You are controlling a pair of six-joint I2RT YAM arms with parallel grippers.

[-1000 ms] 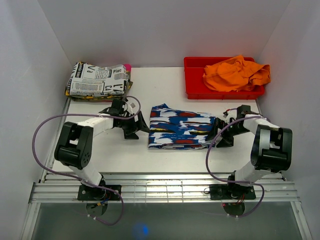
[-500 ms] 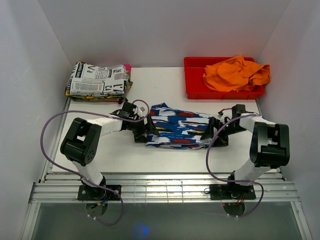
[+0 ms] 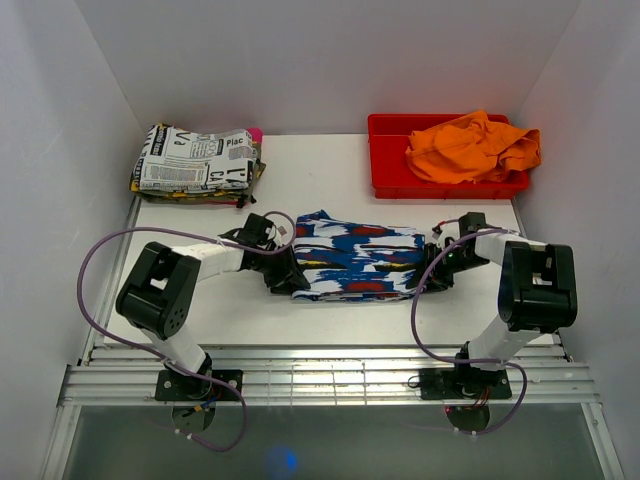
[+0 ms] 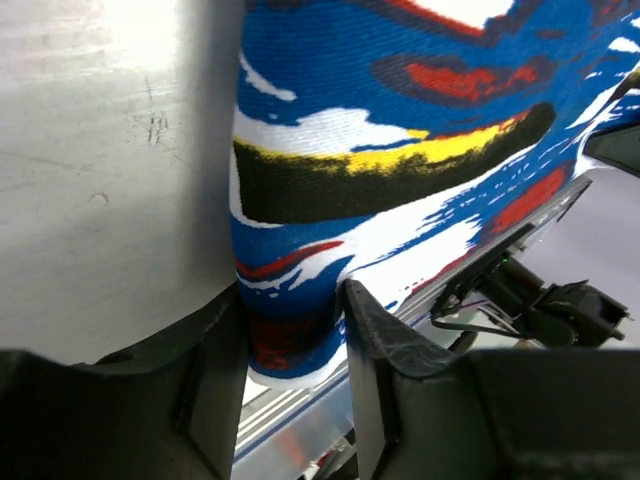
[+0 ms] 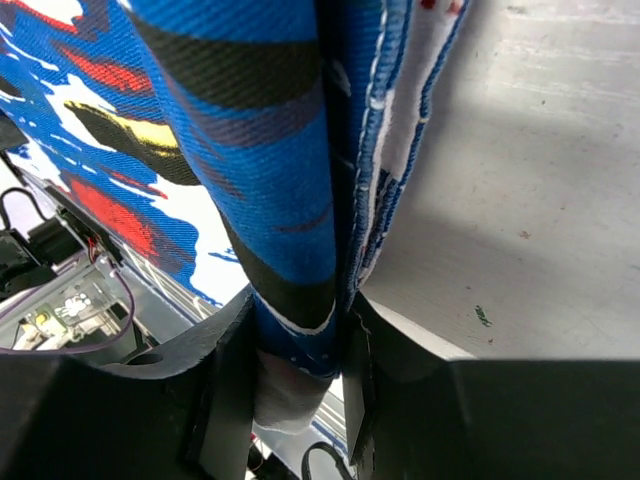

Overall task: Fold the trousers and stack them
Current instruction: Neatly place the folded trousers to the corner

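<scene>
Left gripper (image 3: 284, 272): closed on the left end of the trousers (image 3: 355, 256), centre-left of the top view.
Right gripper (image 3: 433, 267): clamped on the right end, cloth bunched between its fingers.
Trousers: folded, mid-frame, long axis left-right, spanning the 2 grippers; each arm is nearest its own end.
Next move: probably a joint lift toward the printed stack (image 3: 196, 160), upper left.
Red bin (image 3: 445, 183): upper right, holding orange cloth (image 3: 475, 145).

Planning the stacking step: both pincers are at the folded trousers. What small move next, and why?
Probably raise both ends together, slightly: the left pincer and right pincer each clamp an end of the folded trousers, which lie on the table, apart from the newspaper-print stack.
</scene>
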